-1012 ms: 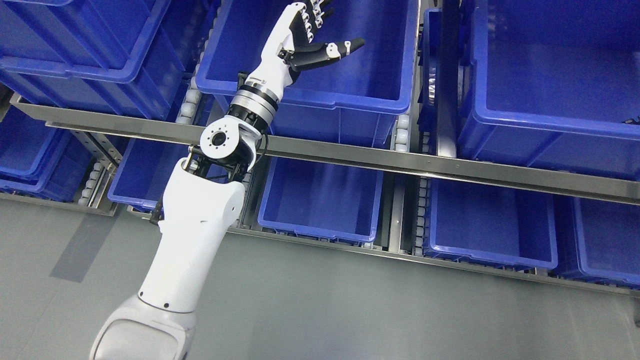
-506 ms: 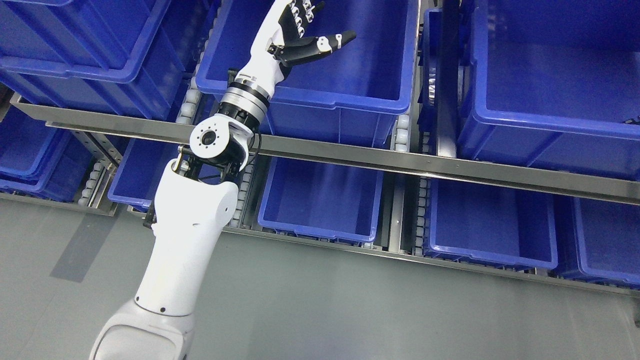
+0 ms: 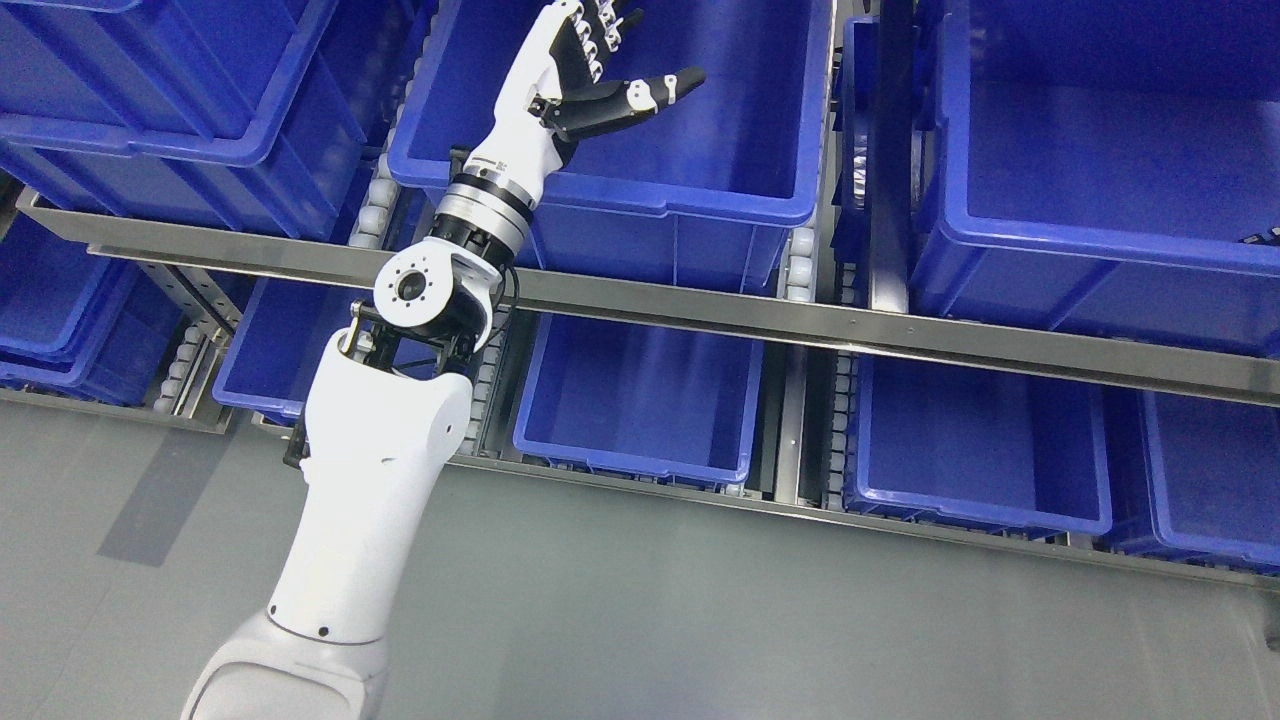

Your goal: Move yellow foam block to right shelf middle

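Observation:
My left hand (image 3: 610,60) reaches up over the near left part of a blue bin (image 3: 700,120) on the upper shelf level. Its fingers are spread, the thumb (image 3: 640,92) points right, and it holds nothing. The white left arm (image 3: 380,470) comes up from the lower left and crosses the steel shelf rail (image 3: 800,325). No yellow foam block shows in this view. The right arm is out of view.
Blue bins fill both shelf levels: a large one at the upper right (image 3: 1100,180), stacked ones at the upper left (image 3: 170,110), and a lower row (image 3: 640,400), (image 3: 980,450). A dark upright post (image 3: 890,150) divides the upper bins. Grey floor (image 3: 700,620) lies in front.
My left arm and hand have shifted a little left and up over the bin, fingers still spread. The whole picture has also shifted slightly.

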Controlling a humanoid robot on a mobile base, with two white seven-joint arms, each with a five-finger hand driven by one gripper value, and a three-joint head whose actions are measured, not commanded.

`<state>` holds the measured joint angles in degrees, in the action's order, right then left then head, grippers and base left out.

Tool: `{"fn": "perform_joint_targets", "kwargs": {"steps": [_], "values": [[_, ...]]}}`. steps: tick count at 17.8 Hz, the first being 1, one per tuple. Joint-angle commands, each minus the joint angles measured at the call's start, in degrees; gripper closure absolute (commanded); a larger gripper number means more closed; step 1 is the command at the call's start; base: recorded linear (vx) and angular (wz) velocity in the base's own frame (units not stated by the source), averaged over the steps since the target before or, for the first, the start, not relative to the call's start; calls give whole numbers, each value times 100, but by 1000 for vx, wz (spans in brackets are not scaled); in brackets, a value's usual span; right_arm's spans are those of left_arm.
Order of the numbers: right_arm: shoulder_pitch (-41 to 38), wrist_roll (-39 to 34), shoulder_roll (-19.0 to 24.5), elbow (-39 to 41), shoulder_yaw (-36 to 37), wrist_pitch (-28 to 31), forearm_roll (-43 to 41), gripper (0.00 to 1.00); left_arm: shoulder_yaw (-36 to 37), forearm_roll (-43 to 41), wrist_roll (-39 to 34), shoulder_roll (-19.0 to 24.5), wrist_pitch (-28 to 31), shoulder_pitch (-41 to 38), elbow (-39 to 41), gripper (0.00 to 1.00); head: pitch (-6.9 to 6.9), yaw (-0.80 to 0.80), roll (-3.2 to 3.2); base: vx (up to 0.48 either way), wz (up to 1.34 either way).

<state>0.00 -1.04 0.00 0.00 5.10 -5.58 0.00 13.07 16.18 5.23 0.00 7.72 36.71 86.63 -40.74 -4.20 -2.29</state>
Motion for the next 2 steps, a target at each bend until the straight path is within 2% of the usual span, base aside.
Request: {"fn": "perform_joint_targets", "kwargs": {"steps": [1,2], "values": [[17,-1,-100,100,0,4,0,0,65,0,5,100,1,-182,47,0,0,0,0,0,0],[9,-1,-100,100,0,4,0,0,56,-9,5,100,1,-173,47,0,0,0,0,0,0]]}}
